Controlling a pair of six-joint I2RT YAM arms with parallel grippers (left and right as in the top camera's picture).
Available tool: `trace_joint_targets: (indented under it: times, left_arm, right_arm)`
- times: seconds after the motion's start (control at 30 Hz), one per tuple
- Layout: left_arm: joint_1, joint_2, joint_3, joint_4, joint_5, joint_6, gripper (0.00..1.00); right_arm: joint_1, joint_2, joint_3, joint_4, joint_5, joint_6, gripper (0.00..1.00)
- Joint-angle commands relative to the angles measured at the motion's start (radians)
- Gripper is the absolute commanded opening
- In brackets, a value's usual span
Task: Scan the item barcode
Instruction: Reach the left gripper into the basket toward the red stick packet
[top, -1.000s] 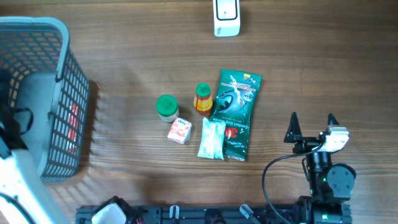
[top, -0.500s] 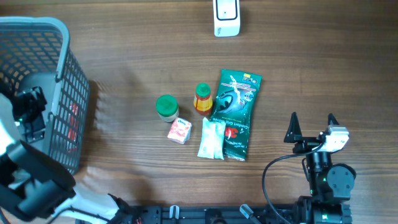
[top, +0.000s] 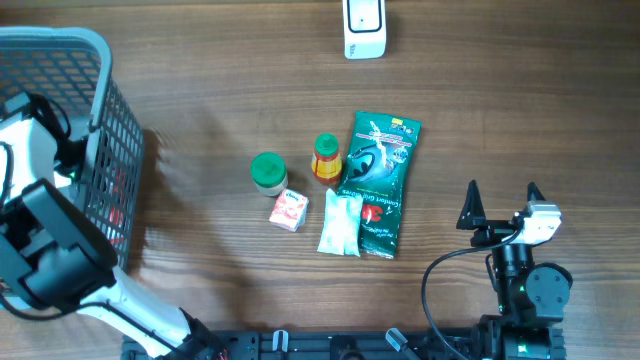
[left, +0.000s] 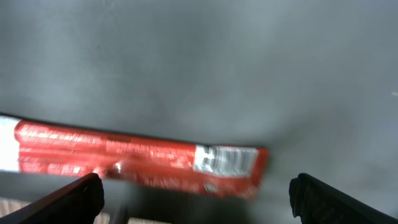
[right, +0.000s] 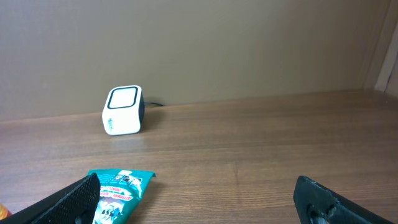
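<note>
Our left pincer (left: 196, 185) released, jaws spread wide, over red packet (left: 124, 158) lying flat in basket (top: 60, 40). We centre on packet's middle, drop low, pinch across narrow width. We keep white patch (left: 225, 160), likely barcode, uncovered for scanner (top: 363, 28). Right pincer (top: 501, 192) released, at right of table (top: 520, 90).

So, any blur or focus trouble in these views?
Left wrist: blurred, the red packet soft, its barcode patch unreadable; right wrist: sharp, white scanner crisp; overhead: sharp and evenly lit, the basket casting a slatted shadow on the table.
</note>
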Motion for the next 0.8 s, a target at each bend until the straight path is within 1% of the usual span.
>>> trace_joint_targets:
  times: [0.0,0.07,0.1,0.13,0.17,0.2,0.23,0.37,0.47,0.57,0.63,0.77]
  left_arm:
    - [-0.010,0.070,0.004,-0.016,-0.033,-0.013,1.00]
    - [-0.010,0.083,-0.003,-0.016,-0.068,-0.009,1.00]
    - [-0.010,0.084,-0.013,-0.018,-0.089,-0.008,0.87]
    - [-0.011,0.084,-0.023,-0.017,-0.103,0.005,0.65]
    - [-0.011,0.084,-0.033,-0.017,-0.112,0.030,0.32]
    - [-0.011,0.084,-0.038,-0.020,-0.119,0.038,0.14]
    - [-0.010,0.084,-0.039,-0.029,-0.123,0.040,0.04]
    - [-0.002,0.062,-0.022,-0.038,-0.117,0.055,0.04]
    - [0.006,0.010,0.047,-0.091,-0.117,0.073,0.04]
    - [0.006,-0.080,0.154,-0.145,-0.118,0.134,0.04]
    - [0.006,-0.174,0.236,-0.181,-0.117,0.134,0.04]
    - [0.005,-0.329,0.277,-0.177,-0.106,0.130,0.04]
  right_arm:
    - [0.004,0.000,-0.001,0.002,-0.003,-0.006,1.00]
    - [0.004,0.000,-0.001,0.002,-0.003,-0.005,1.00]
    - [0.004,0.000,-0.001,0.002,-0.003,-0.006,1.00]
    - [0.004,0.000,-0.001,0.002,-0.003,-0.005,1.00]
    - [0.004,0.000,-0.001,0.002,-0.003,-0.006,1.00]
    - [0.004,0.000,-0.001,0.002,-0.003,-0.006,1.00]
    - [0.004,0.000,-0.001,0.002,-0.003,-0.006,1.00]
    - [0.004,0.000,-0.001,0.002,-0.003,-0.006,1.00]
    - [0.004,0.000,-0.001,0.002,-0.003,-0.005,1.00]
    - [0.004,0.000,-0.001,0.002,-0.003,-0.006,1.00]
    - [0.004,0.000,-0.001,0.002,-0.003,-0.006,1.00]
    - [0.004,0.000,-0.001,0.002,-0.003,-0.005,0.99]
